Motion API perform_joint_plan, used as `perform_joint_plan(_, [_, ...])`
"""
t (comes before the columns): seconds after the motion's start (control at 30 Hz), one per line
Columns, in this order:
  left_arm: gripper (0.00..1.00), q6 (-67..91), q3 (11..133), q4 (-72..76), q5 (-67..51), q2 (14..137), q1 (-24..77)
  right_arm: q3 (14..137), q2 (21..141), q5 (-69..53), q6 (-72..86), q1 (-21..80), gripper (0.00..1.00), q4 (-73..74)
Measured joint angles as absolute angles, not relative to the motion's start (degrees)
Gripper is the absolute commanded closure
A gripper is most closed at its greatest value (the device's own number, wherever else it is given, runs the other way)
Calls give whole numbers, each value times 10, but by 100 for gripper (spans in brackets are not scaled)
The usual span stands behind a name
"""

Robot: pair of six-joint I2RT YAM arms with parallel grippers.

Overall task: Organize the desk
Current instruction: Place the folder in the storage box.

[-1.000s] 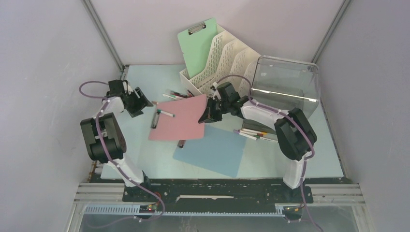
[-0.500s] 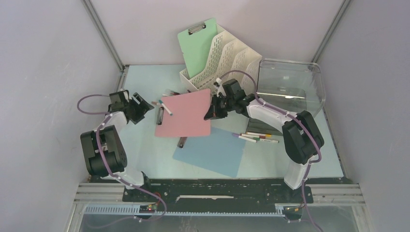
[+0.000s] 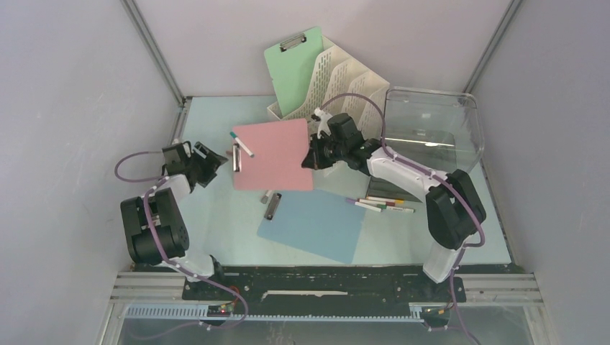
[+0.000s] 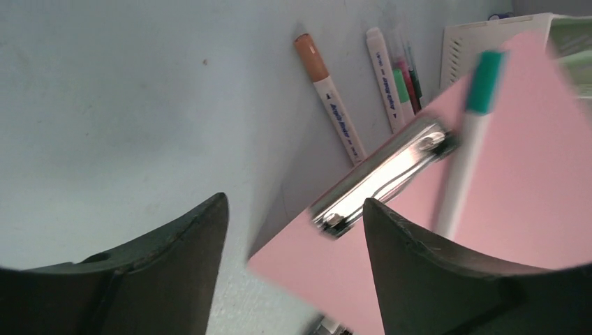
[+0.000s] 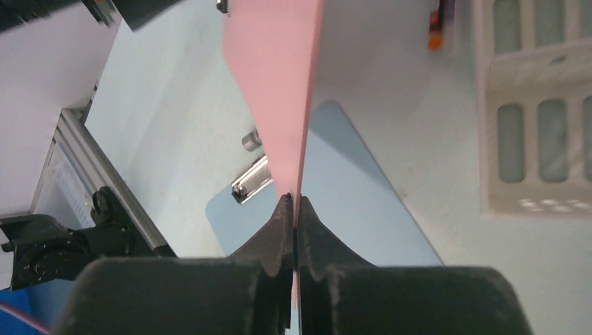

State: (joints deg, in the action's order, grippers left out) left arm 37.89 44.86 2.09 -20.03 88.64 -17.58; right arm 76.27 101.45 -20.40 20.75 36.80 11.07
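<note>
The pale mint-blue desk [image 3: 208,215] carries loose items. My right gripper [image 3: 311,159] is shut on the right edge of a pink clipboard [image 3: 273,154] and holds it above the desk. The wrist view shows the thin pink clipboard [image 5: 276,84] pinched edge-on in the right gripper [image 5: 294,206]. A green-capped marker [image 3: 242,144] lies on the board near its metal clip [image 4: 384,178]. My left gripper [image 3: 208,162] stands open just left of the board, holding nothing. In its wrist view the left gripper [image 4: 294,200] frames the board's corner.
A blue clipboard [image 3: 316,226] lies flat at the front centre. A white file rack [image 3: 345,79] at the back holds a green clipboard [image 3: 293,68]. A clear bin [image 3: 431,126] stands back right. Several markers [image 3: 380,204] lie right of centre, others [image 4: 331,98] under the pink board's left side.
The right gripper has carried the pink clipboard up and back toward the rack, uncovering the blue clipboard's clip. The marker slid along the board. The left gripper drew nearer and stayed open.
</note>
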Motion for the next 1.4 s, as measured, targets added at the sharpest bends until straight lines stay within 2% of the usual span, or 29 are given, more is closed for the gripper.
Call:
perform_joint_plan(0.1, [39, 396, 426, 41, -204, 885, -181, 777, 1002, -184, 192, 369, 100, 103])
perform_joint_plan(0.2, [43, 407, 415, 52, -214, 889, -182, 794, 995, -163, 176, 369, 100, 96])
perform_joint_plan(0.67, [43, 409, 459, 36, -226, 968, -154, 805, 988, -37, 45, 442, 100, 81])
perform_joint_plan(1.03, [42, 403, 460, 25, -216, 969, -142, 805, 969, -20, 13, 451, 100, 90])
perform_joint_plan(1.27, [34, 382, 452, 11, -192, 873, -142, 820, 929, -66, 20, 438, 100, 128])
perform_joint_plan(1.4, [9, 356, 435, 25, -184, 749, -141, 853, 908, -113, 32, 426, 100, 160])
